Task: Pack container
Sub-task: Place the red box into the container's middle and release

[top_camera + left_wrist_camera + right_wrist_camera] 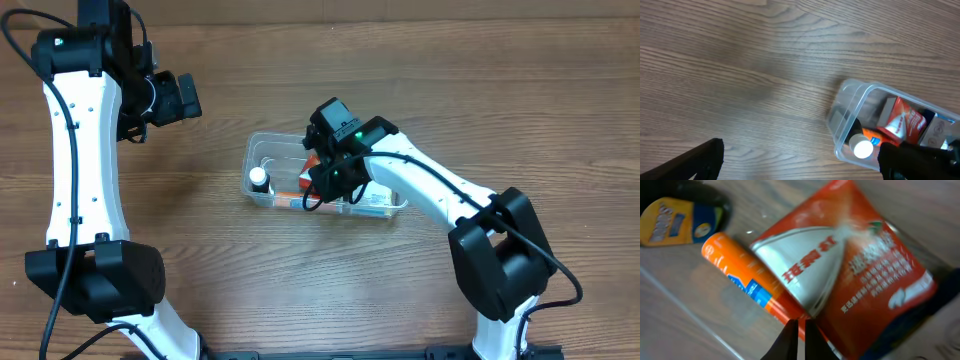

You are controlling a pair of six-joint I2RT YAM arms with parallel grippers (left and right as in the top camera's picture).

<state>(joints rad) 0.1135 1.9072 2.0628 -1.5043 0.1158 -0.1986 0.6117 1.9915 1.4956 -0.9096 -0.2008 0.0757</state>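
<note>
The clear plastic container [272,150] lies at the table's middle; it also shows in the left wrist view [845,112]. Inside it are a white-capped dark bottle with a yellow-blue label [677,212], a red packet and an orange tube. My right gripper [325,183] reaches down into the container; its fingertips [800,332] are pressed nearly together just over the edge where the orange tube meets the red packet. My left gripper [190,98] is open and empty, above the bare table to the container's far left [805,165].
The container's right half holds a pale box [378,200], partly hidden under my right arm. Bare wooden tabletop [420,80] surrounds the container on all sides.
</note>
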